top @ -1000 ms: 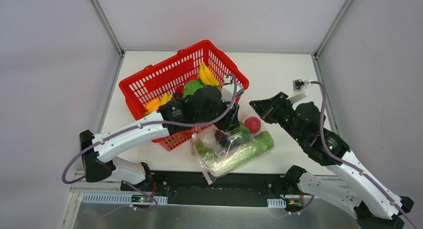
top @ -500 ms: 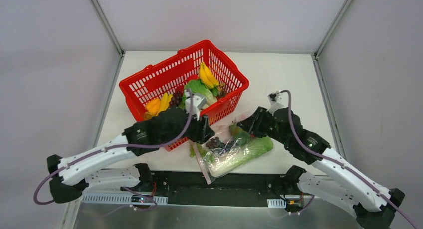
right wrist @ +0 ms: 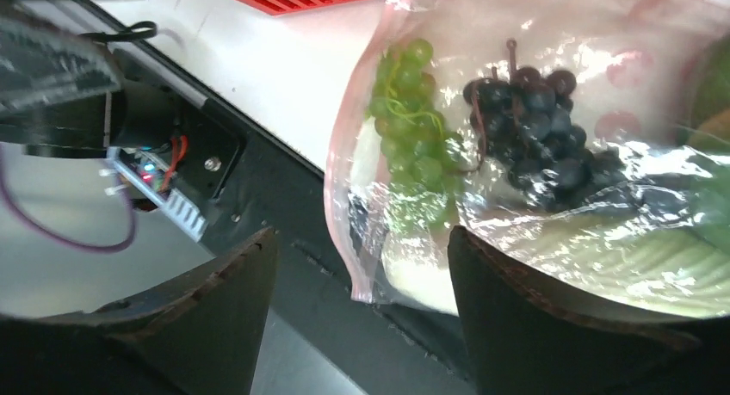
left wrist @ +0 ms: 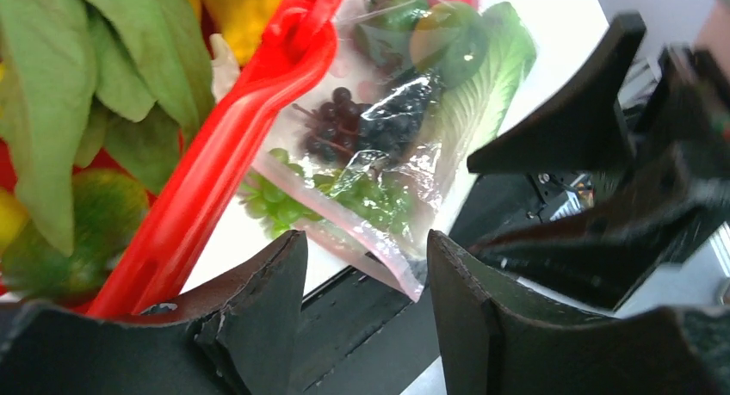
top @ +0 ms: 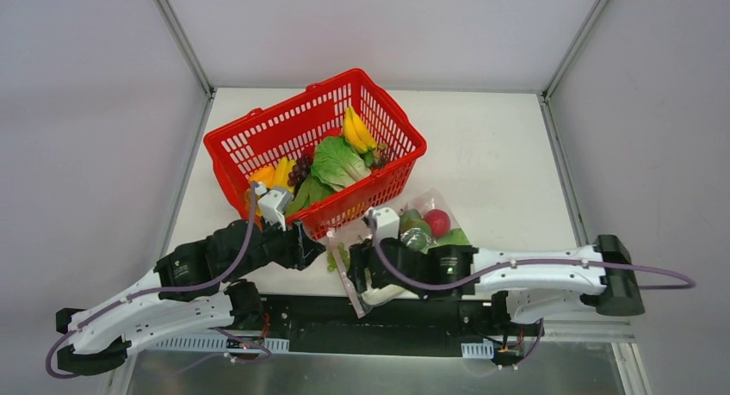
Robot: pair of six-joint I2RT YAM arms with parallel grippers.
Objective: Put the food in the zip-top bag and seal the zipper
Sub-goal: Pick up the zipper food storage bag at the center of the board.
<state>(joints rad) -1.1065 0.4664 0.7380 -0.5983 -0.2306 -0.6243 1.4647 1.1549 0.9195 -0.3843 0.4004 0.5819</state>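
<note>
I have the basket [top: 267, 126] standing on the table [top: 491, 154], left of centre, with the bananas [top: 357, 130] at its far right corner and the leafy greens [top: 336, 161] in its middle. The zip-top bag [top: 413, 227] lies just in front of the basket's right corner, its near end hanging over the table's front edge. The zipper [right wrist: 344, 154] runs along the bag's left side. Inside, one grape bunch [right wrist: 413, 137] lies beside it and a second grape bunch [right wrist: 538, 137] right of that. The cabbage [right wrist: 603, 266] lies along the near side and a round fruit [top: 437, 221] at the far end. My left gripper [left wrist: 366, 257] sits left of the bag, before the basket; my right gripper [right wrist: 361, 249] is above the bag's near end
</note>
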